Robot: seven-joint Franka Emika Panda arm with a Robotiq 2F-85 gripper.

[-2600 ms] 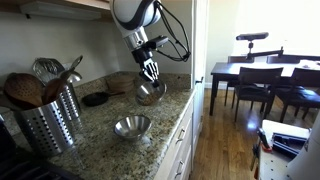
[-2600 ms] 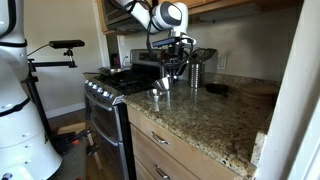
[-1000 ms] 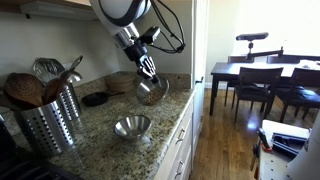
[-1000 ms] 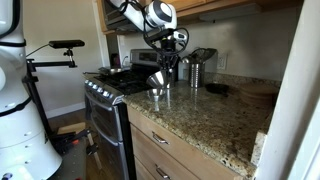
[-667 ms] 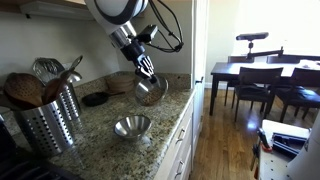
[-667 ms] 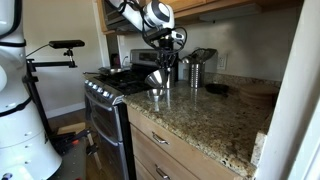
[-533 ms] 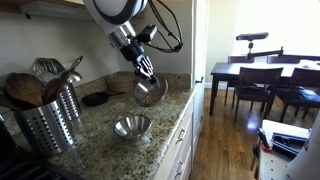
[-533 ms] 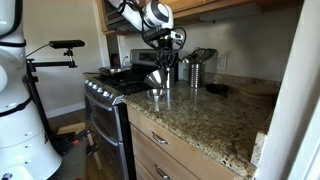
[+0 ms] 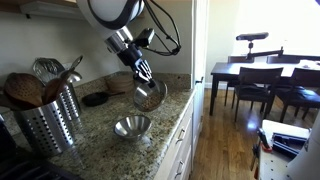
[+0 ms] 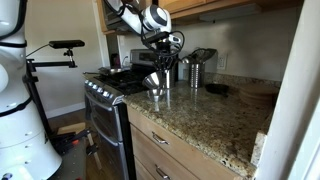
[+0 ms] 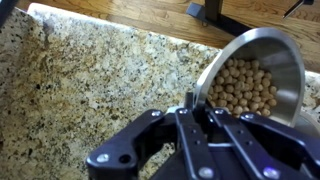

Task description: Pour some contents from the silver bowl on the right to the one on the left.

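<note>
Held bowl: the silver bowl (image 9: 150, 95) hangs in the air over the granite counter (image 9: 100, 140), clear of its surface.
Claw state: the claw (image 9: 143, 72) is drawn narrow on the bowl's rim. In the wrist view the claw (image 11: 192, 112) has dark fingers (image 11: 222, 128) closed on the rim's near edge.
Bowl against claw: in both exterior views the bowl hangs just below the fingertips. In the wrist view the silver bowl (image 11: 262, 55) rises up and to the right of them.
Tilt: the bowl is tipped well off level. In the wrist view its open mouth is turned toward the camera, and its deep end points up and to the right.
Wrist view only: the contents (image 11: 245, 88) are small round tan balls, heaped toward the lower rim nearest the claw. The exterior views are too small to show them one by one.
Exterior views only: a second bowl (image 9: 132, 126) sits upright on the counter, apart from the held one and nearer the camera. In an exterior view the second bowl (image 10: 157, 93) lies just beneath the silver bowl (image 10: 155, 78), with the claw (image 10: 160, 62) above both.
Surroundings: a perforated utensil holder (image 9: 50, 120) stands on the counter, and a stove (image 10: 105, 90) adjoins it.
</note>
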